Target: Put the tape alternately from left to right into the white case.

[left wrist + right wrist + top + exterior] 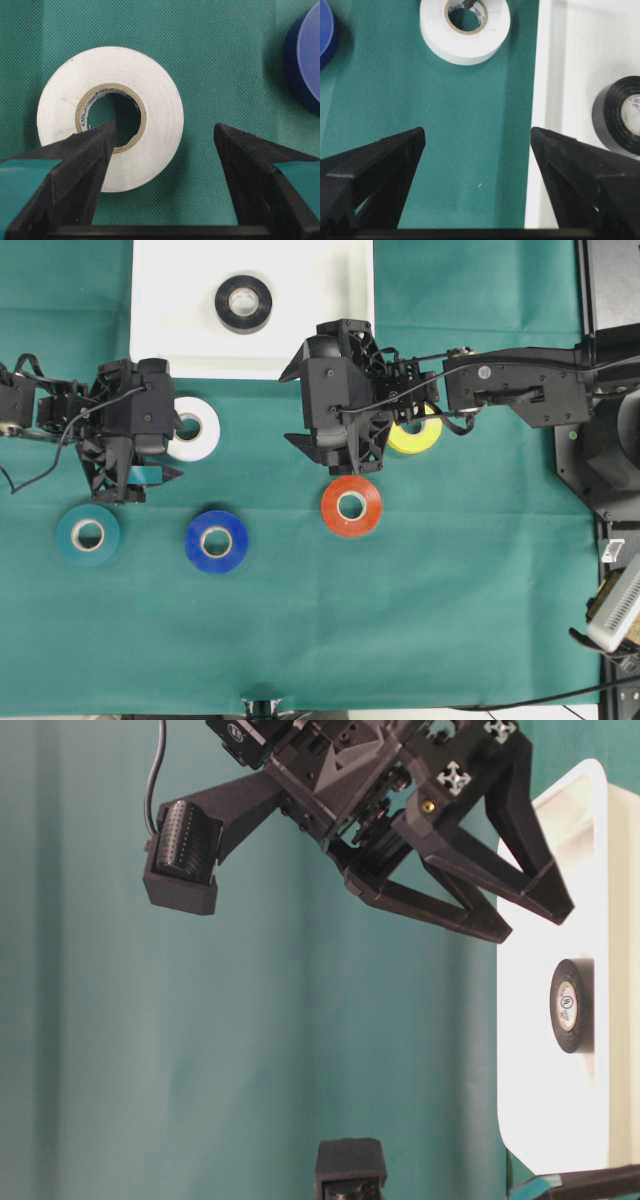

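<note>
The white case [160, 300] lies at the back with a black tape [243, 303] in it. On the green cloth lie white tape [195, 428], teal tape [88, 534], blue tape [217, 541], red tape [351, 506] and yellow tape [415, 435], the last half hidden under the right arm. My left gripper [165, 135] is open, one finger over the core of the white tape [110, 117], the other off to its side. My right gripper [477, 137] is open and empty above the near rim of the case [540, 75].
The right arm's base [600, 450] and dark equipment [610, 280] stand along the right edge. A blue roll [305, 60] lies just beyond the left gripper's right finger. The cloth's front edge runs along the bottom of the overhead view.
</note>
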